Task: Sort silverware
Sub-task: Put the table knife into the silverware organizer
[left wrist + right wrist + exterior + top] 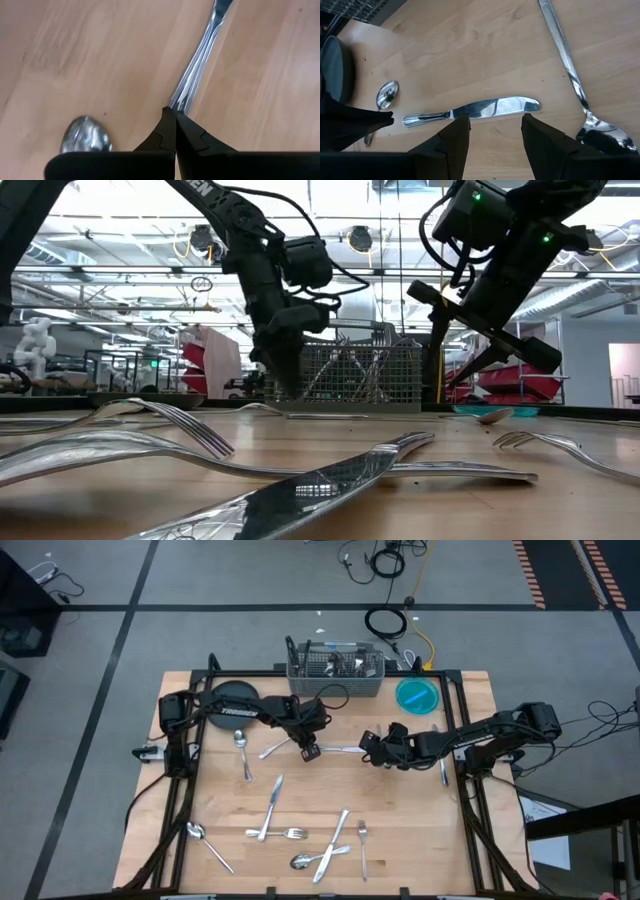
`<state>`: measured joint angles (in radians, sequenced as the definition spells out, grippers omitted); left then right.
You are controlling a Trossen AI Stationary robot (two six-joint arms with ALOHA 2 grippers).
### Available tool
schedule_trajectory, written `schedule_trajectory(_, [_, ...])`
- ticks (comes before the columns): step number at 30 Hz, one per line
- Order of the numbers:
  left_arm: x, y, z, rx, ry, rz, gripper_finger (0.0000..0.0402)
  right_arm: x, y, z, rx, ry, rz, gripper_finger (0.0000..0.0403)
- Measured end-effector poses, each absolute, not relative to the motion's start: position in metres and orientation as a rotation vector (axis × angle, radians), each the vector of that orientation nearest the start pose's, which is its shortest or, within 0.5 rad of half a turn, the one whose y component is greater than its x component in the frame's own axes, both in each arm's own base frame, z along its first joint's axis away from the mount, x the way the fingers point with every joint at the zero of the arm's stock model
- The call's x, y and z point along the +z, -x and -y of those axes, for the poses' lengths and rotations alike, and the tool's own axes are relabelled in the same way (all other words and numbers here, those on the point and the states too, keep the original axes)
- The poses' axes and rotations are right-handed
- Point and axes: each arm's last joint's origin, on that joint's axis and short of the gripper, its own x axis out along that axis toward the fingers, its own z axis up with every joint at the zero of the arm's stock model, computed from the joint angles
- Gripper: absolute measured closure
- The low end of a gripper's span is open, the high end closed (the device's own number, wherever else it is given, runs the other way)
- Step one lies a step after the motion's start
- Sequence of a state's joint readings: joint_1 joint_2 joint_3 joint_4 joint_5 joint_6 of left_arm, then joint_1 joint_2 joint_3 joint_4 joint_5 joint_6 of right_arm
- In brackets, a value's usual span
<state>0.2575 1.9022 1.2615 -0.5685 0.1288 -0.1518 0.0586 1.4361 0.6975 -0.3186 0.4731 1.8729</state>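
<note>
The silverware lies scattered on the wooden table. One table knife (338, 749) lies flat at mid-table between my two grippers. My left gripper (175, 111) is shut, its tips at the knife's handle end (410, 120), with a spoon's bowl (85, 140) beside it. My right gripper (495, 117) hovers open near the knife's blade (510, 106), both fingers to the same side, touching nothing. A second spoon (570, 75) lies beyond it. Several forks, knives and spoons (300, 833) lie flat toward the near edge. My left gripper's shut fingertips (167, 120) stand at the knife's handle end (182, 97), coming steeply from above. The fingers hide the end itself, so I cannot tell whether they touch it. The knife lies flat on the table.
A grey wire-mesh caddy (335, 675) stands at the far edge. A dark round plate (235, 700) sits to its left and a teal dish (417, 695) to its right. A black frame runs along the table's edges.
</note>
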Motion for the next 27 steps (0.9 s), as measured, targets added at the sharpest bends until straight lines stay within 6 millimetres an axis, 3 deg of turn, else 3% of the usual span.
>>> schedule_trajectory(8, [0.142, -0.353, -0.085, 0.198, 0.402, -1.192, 0.0402, 0.163, -0.252, -0.002, -1.147, -1.393, -0.337, 0.0234])
schedule_trajectory(16, [0.136, -0.35, -0.083, 0.192, 0.421, -1.169, 0.0402, 0.163, -0.253, -0.002, -1.136, -1.379, -0.344, 0.0234])
schedule_trajectory(19, [0.133, -0.349, -0.082, 0.19, 0.423, -1.164, 0.0402, 0.167, -0.256, -0.002, -1.069, -1.311, -0.355, 0.0234])
schedule_trajectory(24, [0.12, -0.339, -0.08, 0.179, 0.438, -1.187, 0.0402, 0.185, -0.267, 0.008, -0.927, -1.055, -0.413, 0.0234])
schedule_trajectory(27, [0.115, -0.335, -0.079, 0.187, 0.463, -1.185, 0.0402, 0.195, -0.274, 0.021, -0.903, -1.05, -0.44, 0.0234])
